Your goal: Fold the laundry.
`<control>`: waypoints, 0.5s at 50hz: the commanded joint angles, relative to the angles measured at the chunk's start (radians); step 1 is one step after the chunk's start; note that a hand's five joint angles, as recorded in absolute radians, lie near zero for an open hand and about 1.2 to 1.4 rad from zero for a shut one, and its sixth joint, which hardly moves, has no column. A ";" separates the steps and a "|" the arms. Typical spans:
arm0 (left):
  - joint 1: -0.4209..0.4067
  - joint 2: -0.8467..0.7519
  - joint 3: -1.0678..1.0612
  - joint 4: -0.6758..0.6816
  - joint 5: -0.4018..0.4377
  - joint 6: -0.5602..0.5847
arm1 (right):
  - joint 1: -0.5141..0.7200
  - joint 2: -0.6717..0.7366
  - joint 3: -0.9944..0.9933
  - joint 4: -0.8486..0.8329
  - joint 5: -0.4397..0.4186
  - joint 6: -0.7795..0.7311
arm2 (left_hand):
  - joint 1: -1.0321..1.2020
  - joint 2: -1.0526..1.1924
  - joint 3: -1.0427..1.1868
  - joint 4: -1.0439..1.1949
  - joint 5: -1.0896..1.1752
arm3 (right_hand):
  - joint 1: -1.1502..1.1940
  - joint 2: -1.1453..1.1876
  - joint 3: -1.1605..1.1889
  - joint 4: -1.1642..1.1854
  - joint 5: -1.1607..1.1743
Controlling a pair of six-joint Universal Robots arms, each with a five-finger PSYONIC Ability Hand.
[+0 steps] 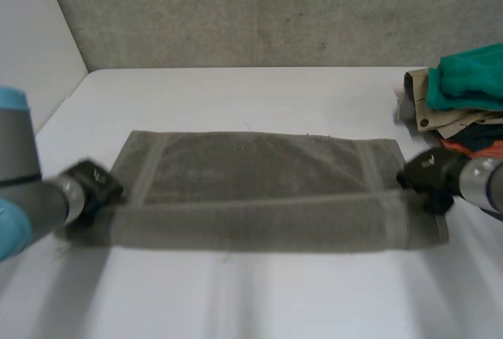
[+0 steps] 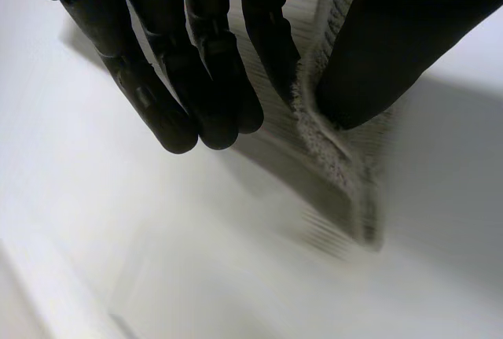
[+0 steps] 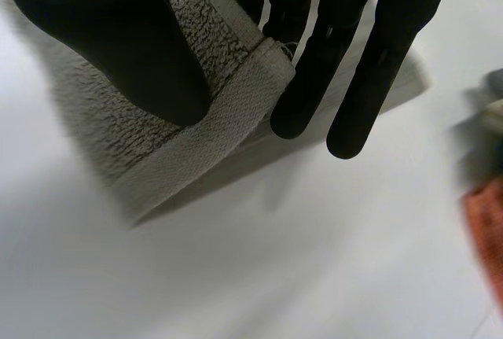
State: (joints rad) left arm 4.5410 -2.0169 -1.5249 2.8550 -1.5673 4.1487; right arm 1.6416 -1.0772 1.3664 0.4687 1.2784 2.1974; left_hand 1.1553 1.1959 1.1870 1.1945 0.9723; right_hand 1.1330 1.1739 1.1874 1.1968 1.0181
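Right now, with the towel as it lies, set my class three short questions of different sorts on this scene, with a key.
1. True or false: the towel lies in one flat layer.
2. Where is the clothes pile? A: at the robot's far right. B: at its far left. C: on the towel.
3. Fill in: the left hand and the right hand each pinch one ___ of the towel.
Key: 1 false, its near edge is folded over; 2 A; 3 end.
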 commanded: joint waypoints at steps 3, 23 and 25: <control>-0.074 -0.248 0.470 0.095 -0.020 -0.122 | 0.058 0.141 -0.168 -0.384 0.085 0.226 | 0.241 0.200 0.209 0.202 0.249 | 0.263 0.222 0.209 0.199 0.204; -0.169 -0.589 1.005 0.099 -0.069 -0.163 | 0.161 0.505 -0.596 -0.388 0.351 0.123 | -0.981 -1.021 -1.013 -1.020 -0.972 | -0.958 -0.999 -1.013 -1.022 -1.018; -0.172 -0.556 0.977 0.106 -0.073 -0.186 | 0.159 0.453 -0.549 -0.342 0.322 0.189 | -0.981 -1.021 -1.013 -1.020 -0.972 | -0.958 -0.999 -1.013 -1.022 -1.018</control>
State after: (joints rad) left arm 4.3824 -2.6231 -0.5180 2.9466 -1.6413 4.0007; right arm 1.7919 -0.5755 0.7858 0.0086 1.5849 2.3139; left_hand 0.1863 0.2177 0.2178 0.2103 0.0530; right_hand 0.2542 0.2526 0.2673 0.2799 0.0868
